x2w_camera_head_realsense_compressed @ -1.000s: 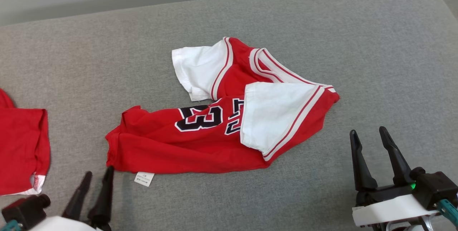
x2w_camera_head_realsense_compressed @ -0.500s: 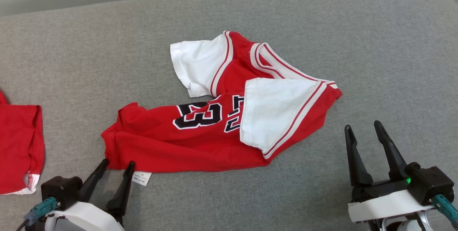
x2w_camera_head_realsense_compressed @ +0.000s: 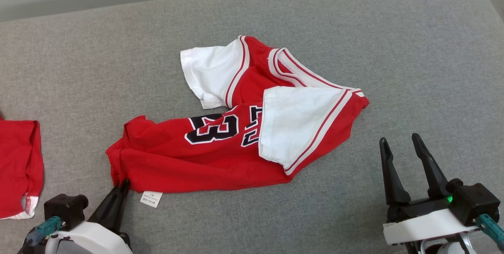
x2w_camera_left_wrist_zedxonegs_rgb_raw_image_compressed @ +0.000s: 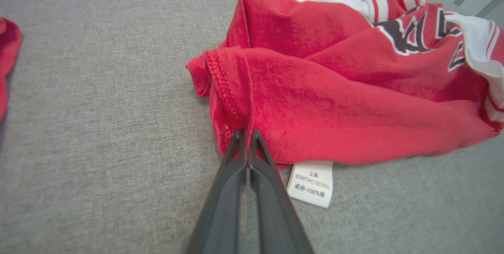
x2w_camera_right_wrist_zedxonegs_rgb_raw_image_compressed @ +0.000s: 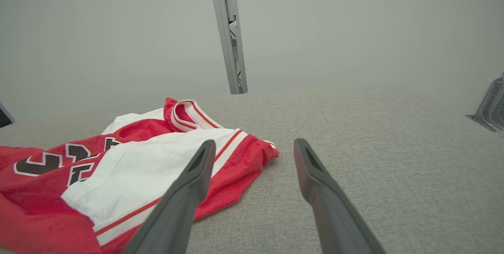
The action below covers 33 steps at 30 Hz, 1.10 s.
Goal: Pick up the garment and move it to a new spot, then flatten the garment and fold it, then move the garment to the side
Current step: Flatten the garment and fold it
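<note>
Red jersey (x2w_camera_head_realsense_compressed: 220,159) hem pinched by L gripper (x2w_camera_head_realsense_compressed: 125,183); R gripper (x2w_camera_head_realsense_compressed: 399,138) spread, nearby.

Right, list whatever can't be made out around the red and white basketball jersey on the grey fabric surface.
Black lettering on the red and white basketball jersey: head view, partly covered by its folded-over white sleeve.
White care label: left wrist view, print too small and blurred.
Second red garment: head view, cut off by left edge.
How much cloth the shut left gripper pinches: left wrist view, its tips hide the contact.
</note>
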### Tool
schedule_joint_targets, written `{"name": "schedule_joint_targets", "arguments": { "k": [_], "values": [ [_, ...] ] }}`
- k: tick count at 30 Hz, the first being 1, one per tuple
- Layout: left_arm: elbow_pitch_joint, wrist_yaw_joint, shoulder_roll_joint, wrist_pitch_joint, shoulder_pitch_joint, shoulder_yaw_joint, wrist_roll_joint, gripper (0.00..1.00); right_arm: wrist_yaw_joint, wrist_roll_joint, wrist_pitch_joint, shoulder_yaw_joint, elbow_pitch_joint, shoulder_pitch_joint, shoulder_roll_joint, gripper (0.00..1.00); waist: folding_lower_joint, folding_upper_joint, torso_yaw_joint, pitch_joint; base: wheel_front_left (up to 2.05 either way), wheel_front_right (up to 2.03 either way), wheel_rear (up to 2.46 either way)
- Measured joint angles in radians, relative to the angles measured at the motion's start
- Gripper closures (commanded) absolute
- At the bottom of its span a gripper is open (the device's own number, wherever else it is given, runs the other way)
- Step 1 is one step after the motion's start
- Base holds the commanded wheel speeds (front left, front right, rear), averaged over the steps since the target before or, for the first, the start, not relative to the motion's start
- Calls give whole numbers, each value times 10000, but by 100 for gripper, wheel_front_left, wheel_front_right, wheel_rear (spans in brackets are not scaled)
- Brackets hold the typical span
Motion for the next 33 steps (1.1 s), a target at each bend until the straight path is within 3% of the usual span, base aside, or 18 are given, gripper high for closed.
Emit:
{"name": "schedule_joint_targets", "arguments": {
  "k": [5,13,14,18,21,27,33],
  "values": [
    [-679,-247,-8,84,198,215,-631,100,0,-4,0,-92,31,135,4,0,0,0,56,-218,0,0,0],
    [-4525,-1001,736,537,1991,953,-2872,100,0,-36,-2,-201,58,484,2,0,0,0,492,-635,0,0,0],
    [-4525,-1001,736,537,1991,953,-2872,100,0,-36,-2,-201,58,484,2,0,0,0,492,-635,0,0,0],
    [-6433,-1879,980,792,2720,1139,-4311,100,0,-36,-2,-136,56,500,4,0,0,0,769,-784,0,0,0],
    [-7051,-2217,1195,865,3033,1381,-5024,100,0,-36,0,-71,42,497,4,0,0,0,920,-806,0,0,0],
    [-6291,-2171,1329,1603,2488,1258,-5386,100,0,-109,0,10,67,347,0,0,0,0,1028,-509,0,0,0],
    [-4136,-1845,529,2203,619,1091,-5496,100,0,-121,-2,119,63,61,0,0,0,0,876,-40,0,0,0]
  ]
}}
